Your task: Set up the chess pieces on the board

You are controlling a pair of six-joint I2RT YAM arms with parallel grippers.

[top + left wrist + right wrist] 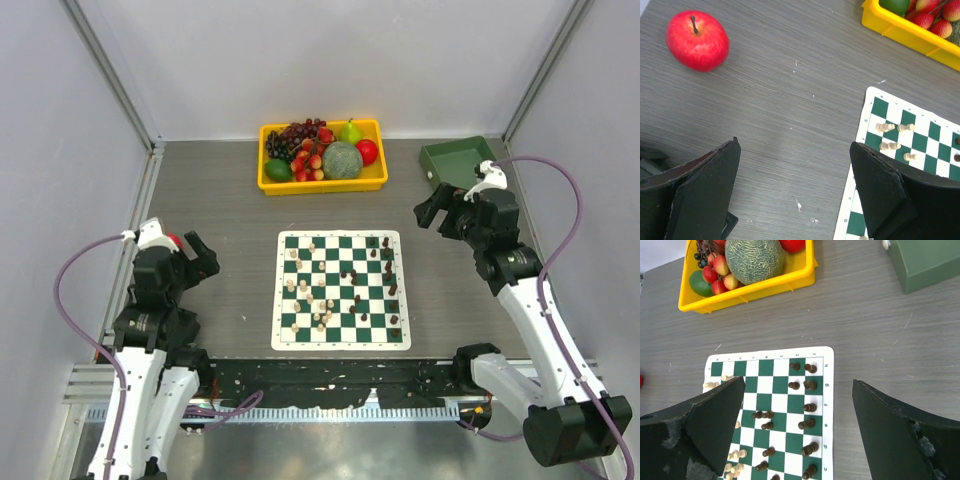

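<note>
The green and white board (pixel 342 290) lies mid-table. Dark brown pieces (pixel 388 270) stand mostly along its right side, some in the middle (pixel 350 278). Cream pieces (pixel 296 285) stand on its left and centre. My left gripper (pixel 205 257) is open and empty, hovering over bare table left of the board; its wrist view shows the board's corner (pixel 875 102) with cream pieces (pixel 885 127). My right gripper (pixel 432 212) is open and empty, raised beyond the board's right far corner; its wrist view shows the board (pixel 772 367) and dark pieces (pixel 810 386).
A yellow tray (pixel 322 184) of fruit stands at the back centre, also in the right wrist view (pixel 747 292). A green bin (pixel 455 160) sits at the back right. A red apple (pixel 697 40) lies on the table left of the board, near my left arm.
</note>
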